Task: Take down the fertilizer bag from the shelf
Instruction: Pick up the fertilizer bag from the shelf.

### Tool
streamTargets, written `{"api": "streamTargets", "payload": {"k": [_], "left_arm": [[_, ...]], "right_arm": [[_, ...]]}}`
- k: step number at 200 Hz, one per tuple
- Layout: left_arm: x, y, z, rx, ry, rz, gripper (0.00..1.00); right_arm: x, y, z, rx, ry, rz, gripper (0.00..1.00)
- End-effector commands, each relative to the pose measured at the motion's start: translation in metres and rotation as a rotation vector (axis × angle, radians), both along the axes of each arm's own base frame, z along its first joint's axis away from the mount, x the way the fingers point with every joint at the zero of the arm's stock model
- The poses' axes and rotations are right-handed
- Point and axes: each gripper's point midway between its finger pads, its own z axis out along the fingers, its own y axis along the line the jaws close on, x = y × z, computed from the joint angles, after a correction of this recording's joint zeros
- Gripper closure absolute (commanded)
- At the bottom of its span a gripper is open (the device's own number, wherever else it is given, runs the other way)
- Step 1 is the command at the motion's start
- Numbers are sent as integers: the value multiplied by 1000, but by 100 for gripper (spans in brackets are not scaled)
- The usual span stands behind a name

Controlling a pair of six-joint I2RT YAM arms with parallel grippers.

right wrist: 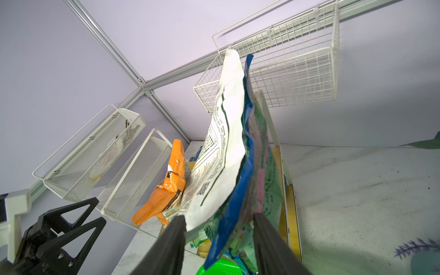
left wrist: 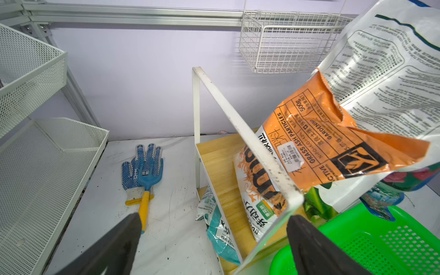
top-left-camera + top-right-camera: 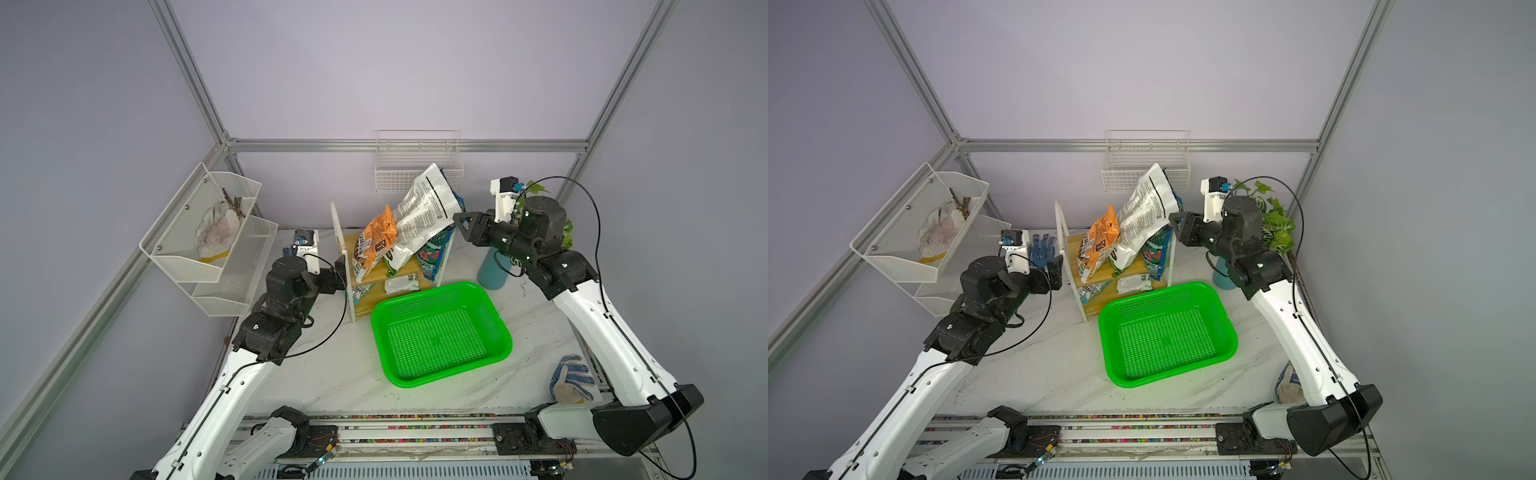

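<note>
1. Shelf (image 3: pixel 365 307): the upper board carries three leaning bags, namely an orange bag (image 3: pixel 376 241), the white printed fertilizer bag (image 3: pixel 424 212) and a blue-green bag (image 3: pixel 434 253). The lower board carries a white packet (image 3: pixel 401 284) and a teal-white packet (image 3: pixel 359 291).
2. Mesh rack (image 3: pixel 174 232) on the side wall: its upper tier holds a pale glove (image 3: pixel 218 232) and twigs (image 3: pixel 232 203).
3. Green basket (image 3: pixel 436 286): stands on the table (image 3: pixel 332 374) just in front of the shelf. A wire basket (image 3: pixel 415 178) hangs on the back wall.
4. Right gripper (image 1: pixel 217 217): its fingers straddle the upper edges of the fertilizer bag and the blue-green bag. Whether they press on these cannot be told.
5. Left gripper (image 2: pixel 213 221): jaws wide apart, at a corner of the shelf's white frame.
6. The right arm hides part of a plant (image 3: pixel 536 189) and of a teal cylinder (image 3: pixel 492 274). The bags' print is too small to read in both top views.
</note>
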Motion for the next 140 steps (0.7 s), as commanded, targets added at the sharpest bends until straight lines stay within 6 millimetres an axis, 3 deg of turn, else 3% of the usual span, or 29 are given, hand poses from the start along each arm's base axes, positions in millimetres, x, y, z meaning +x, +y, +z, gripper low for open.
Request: {"api": "streamTargets", "payload": {"k": [1,27,50,92,140], "left_arm": [[-18,4,62,-21,-126,-15,0],[-22,0,78,-45,-157,-38,0],[-20,-14,87,-57,-165,-99,0],[-15,-58,98,11,-174,-213,0],[-11,-116,101,134,-208,-316,0]], "right_arm": [[-3,-6,10,-12,-51,-29,49],[-11,-10,14,-22,-61,-36,47],[-14,-15,9,-38,-58,-54,47],[-14,-18,-1,-54,-43,-65,47],[-2,-5,-2,-36,-52,-21,47]]}}
